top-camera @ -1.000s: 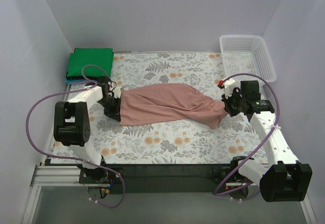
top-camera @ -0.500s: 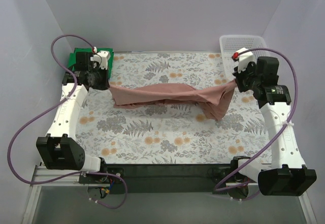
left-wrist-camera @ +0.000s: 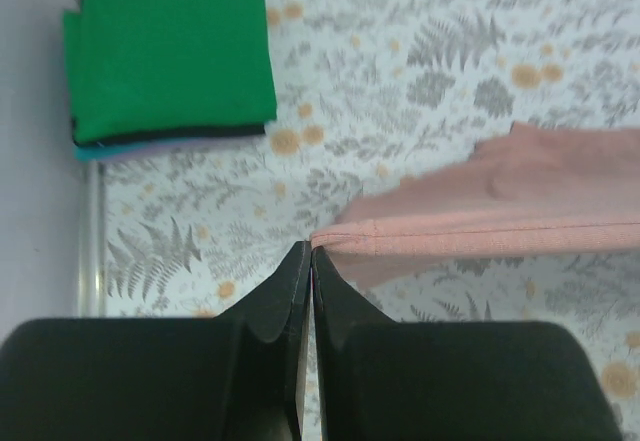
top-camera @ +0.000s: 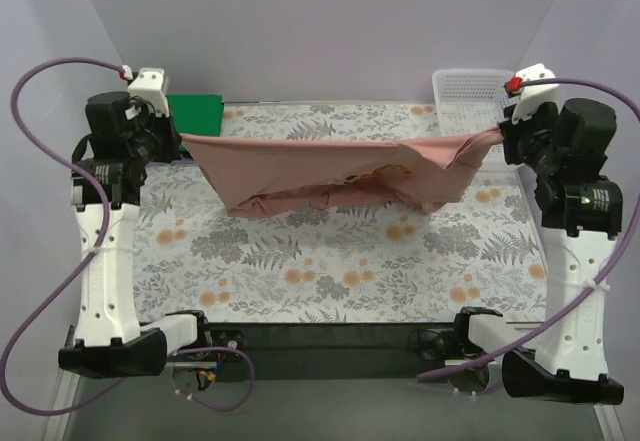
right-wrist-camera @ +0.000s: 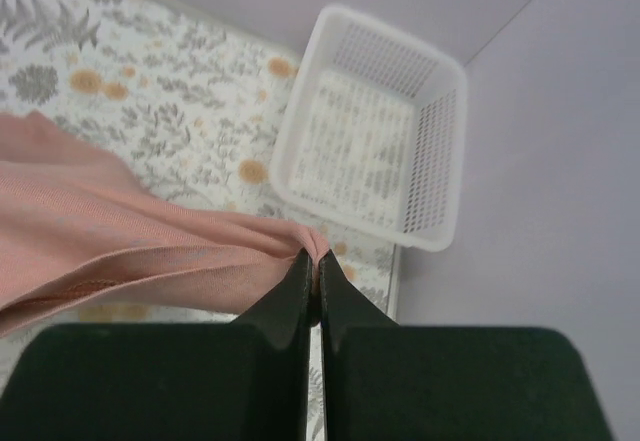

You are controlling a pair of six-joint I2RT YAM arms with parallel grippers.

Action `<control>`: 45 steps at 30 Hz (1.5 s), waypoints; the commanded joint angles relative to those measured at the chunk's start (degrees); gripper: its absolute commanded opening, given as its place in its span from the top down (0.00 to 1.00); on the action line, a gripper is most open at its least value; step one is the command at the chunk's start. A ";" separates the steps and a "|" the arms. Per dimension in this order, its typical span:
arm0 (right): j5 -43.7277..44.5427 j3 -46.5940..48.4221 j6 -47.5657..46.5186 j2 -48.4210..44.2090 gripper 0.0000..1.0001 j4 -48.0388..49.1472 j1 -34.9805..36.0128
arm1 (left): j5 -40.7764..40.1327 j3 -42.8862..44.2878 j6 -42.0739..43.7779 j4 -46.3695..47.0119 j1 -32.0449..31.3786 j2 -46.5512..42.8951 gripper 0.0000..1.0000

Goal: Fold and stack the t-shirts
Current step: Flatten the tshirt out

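Hanging above the middle of the floral-patterned bench (top-camera: pixel 330 271), the dusty pink-brown soft cloth t-shirt (top-camera: pixel 330 166) is stretched left to right in the air, its lower edge sagging in loose folds; whether it brushes the bench I cannot tell. The left tool (left-wrist-camera: pixel 310 251) is clenched on the hem at the shirt's left corner, and the right tool (right-wrist-camera: pixel 318 256) is clenched on a bunched right corner. This shirt looks wholly unfolded: it has yet to be laid flat, folded and stacked. At the far left lies a stack of folded flat t-shirts, a bright green one (left-wrist-camera: pixel 165 56) on top, so part of the job seems done. At the far right, the white plastic mesh basket (right-wrist-camera: pixel 440 151) shows no shirt inside.
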 commanded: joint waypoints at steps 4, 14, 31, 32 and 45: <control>1.66 14.55 2.04 -1.43 0.99 0.22 -0.67 | -4.24 8.53 -1.68 0.75 0.86 -4.81 1.00; -5.39 14.55 2.75 14.11 0.99 13.21 -0.23 | 1.04 6.24 -0.80 14.28 0.95 10.26 1.00; 9.82 40.32 11.36 33.99 0.99 62.07 3.38 | -3.79 40.10 -6.51 57.78 0.95 32.91 1.00; 9.73 40.31 10.93 33.90 0.99 63.83 4.94 | -4.14 39.74 -6.60 58.93 0.86 32.90 1.00; 1.30 -1.90 5.65 29.16 0.99 64.11 8.82 | 3.86 -8.66 -1.08 67.11 0.95 24.21 1.00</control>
